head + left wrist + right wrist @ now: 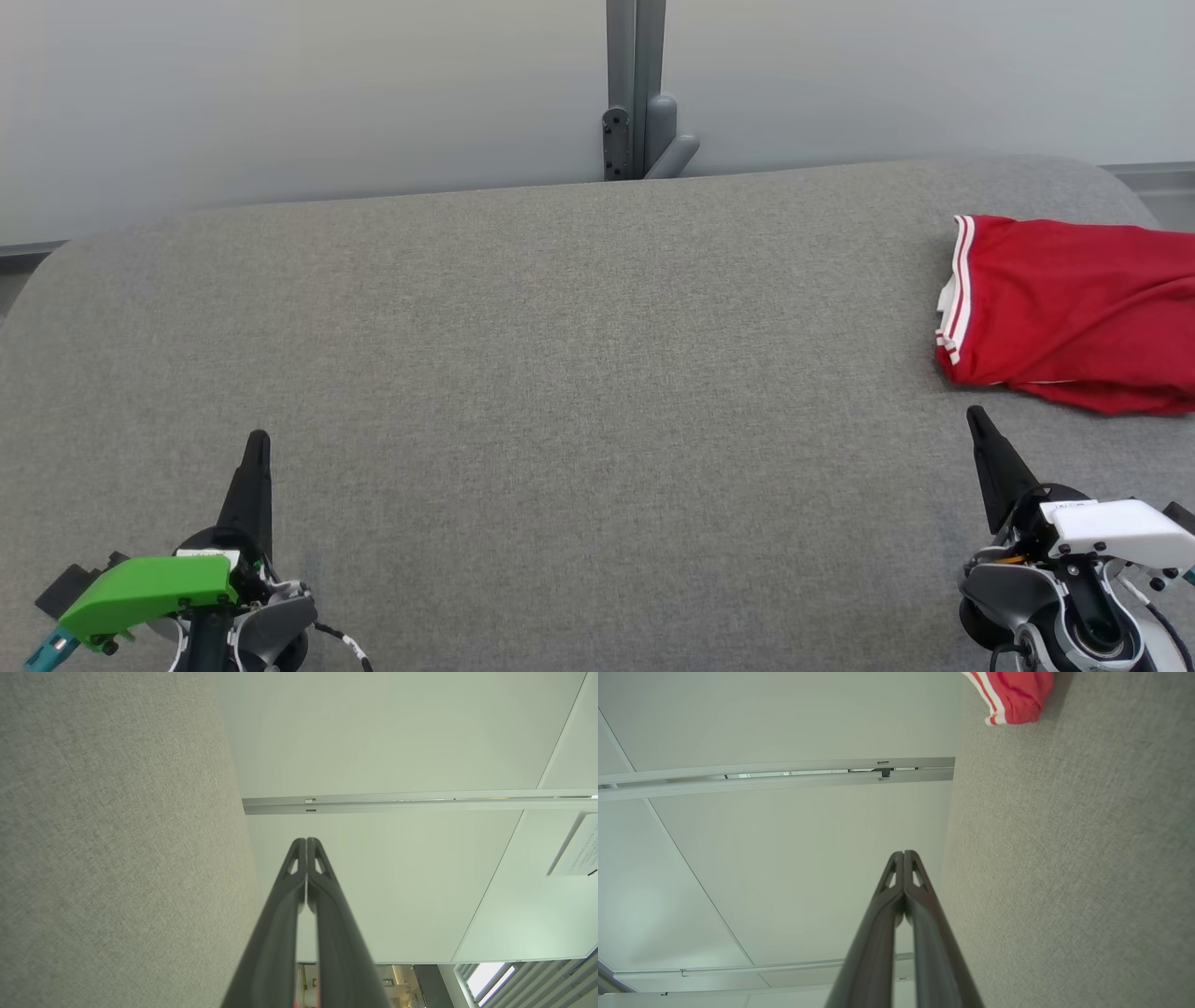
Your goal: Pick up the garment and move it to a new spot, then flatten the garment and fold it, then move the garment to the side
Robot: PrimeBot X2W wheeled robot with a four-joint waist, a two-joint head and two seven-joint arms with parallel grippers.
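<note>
Step one, the pick-up, seems the one in hand, though the red garment (1074, 313) lies compact enough that it could equally be a finished fold set aside; the pictures do not settle it. It rests at about 3 o'clock on the grey cloth-covered desk (579, 373), its white-striped edge turned toward the centre and its far side running out of the head view. The left pincer (259, 443) sits at 7 o'clock and the right pincer (976, 415) at 5 o'clock, both closed tight and holding nothing. If pick-up is next, the right pincer, which is near the garment, would need to open and reach toward 1 o'clock for the cloth. Count: one garment, two pincers, one desk.
</note>
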